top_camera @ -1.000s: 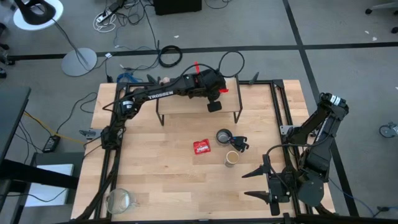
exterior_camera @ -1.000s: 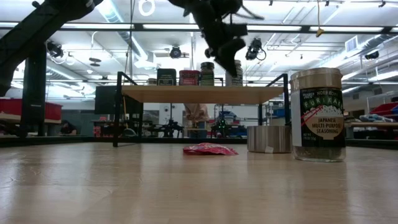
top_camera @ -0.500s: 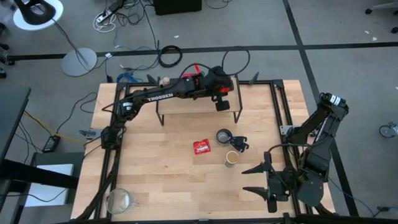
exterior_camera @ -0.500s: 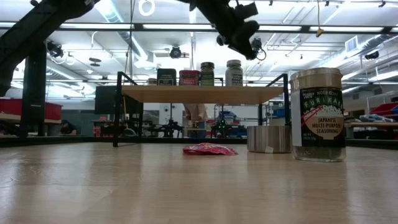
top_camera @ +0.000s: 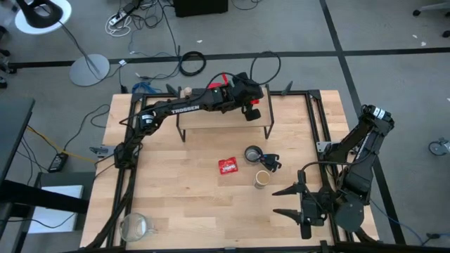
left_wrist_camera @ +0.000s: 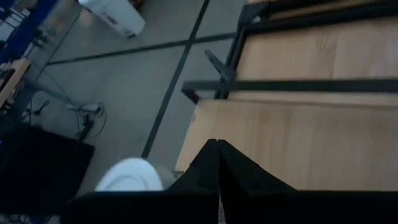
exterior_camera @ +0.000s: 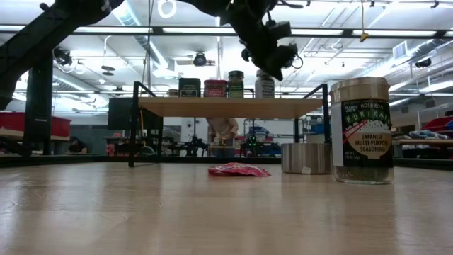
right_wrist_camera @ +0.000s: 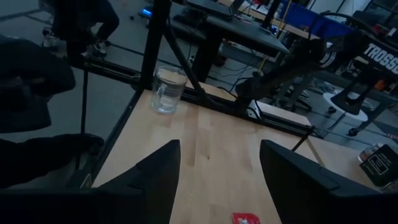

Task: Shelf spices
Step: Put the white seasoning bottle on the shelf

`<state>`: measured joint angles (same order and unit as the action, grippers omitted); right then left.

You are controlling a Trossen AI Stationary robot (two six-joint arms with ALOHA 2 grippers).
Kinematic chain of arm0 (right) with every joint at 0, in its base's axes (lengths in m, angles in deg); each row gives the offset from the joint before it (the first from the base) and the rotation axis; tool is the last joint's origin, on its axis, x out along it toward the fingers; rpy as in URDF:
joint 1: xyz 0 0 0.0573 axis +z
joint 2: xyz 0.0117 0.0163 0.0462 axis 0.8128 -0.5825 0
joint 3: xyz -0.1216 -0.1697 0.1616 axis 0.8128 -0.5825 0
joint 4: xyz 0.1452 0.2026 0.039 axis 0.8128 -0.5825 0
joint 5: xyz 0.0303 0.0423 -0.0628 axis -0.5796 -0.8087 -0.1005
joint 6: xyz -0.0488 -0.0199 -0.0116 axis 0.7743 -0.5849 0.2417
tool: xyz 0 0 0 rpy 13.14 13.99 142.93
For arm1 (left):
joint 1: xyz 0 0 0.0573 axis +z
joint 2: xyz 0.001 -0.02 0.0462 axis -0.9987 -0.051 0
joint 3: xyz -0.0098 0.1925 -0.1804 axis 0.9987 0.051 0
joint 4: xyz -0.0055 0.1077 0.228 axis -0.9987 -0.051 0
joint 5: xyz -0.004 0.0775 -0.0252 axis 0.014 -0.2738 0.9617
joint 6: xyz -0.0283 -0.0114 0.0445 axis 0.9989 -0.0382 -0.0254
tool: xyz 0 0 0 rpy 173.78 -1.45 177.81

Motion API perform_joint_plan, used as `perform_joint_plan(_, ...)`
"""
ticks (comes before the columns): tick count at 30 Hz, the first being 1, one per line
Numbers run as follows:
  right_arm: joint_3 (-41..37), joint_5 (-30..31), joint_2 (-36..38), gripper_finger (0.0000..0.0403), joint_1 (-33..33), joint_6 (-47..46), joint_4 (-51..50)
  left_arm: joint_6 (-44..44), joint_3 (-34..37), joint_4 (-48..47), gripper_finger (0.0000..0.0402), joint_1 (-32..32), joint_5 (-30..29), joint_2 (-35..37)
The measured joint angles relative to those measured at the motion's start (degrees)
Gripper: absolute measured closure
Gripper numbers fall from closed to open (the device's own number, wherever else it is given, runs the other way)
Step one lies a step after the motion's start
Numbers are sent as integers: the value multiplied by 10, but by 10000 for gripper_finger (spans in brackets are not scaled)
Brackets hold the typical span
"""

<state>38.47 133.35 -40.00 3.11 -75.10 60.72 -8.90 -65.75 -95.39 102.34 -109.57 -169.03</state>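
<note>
Hovering above the shelf (top_camera: 223, 117), left claw (left_wrist_camera: 217, 163) shut, empty.

Shelf (exterior_camera: 230, 107): pale matt wood plank

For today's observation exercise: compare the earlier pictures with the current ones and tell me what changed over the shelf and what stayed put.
The left gripper, shut and empty, swung along above the shelf toward its right end, then dipped to hang just over the white-capped jar. The right gripper, open near the table's front edge, crept slightly left. The four containers on the shelf, the seasoning jar, red packet and metal cup stayed put.
</note>
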Motion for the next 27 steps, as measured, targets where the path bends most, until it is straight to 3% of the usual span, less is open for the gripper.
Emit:
perform_joint_plan(23, 0, 1, 0, 184, -3, 3, 3, 28, 0, -67, 398, -8, -53, -1)
perform_joint_plan(27, 0, 37, 0, 184, -5, 7, 2, 39, 0, -70, 398, -23, -55, 1)
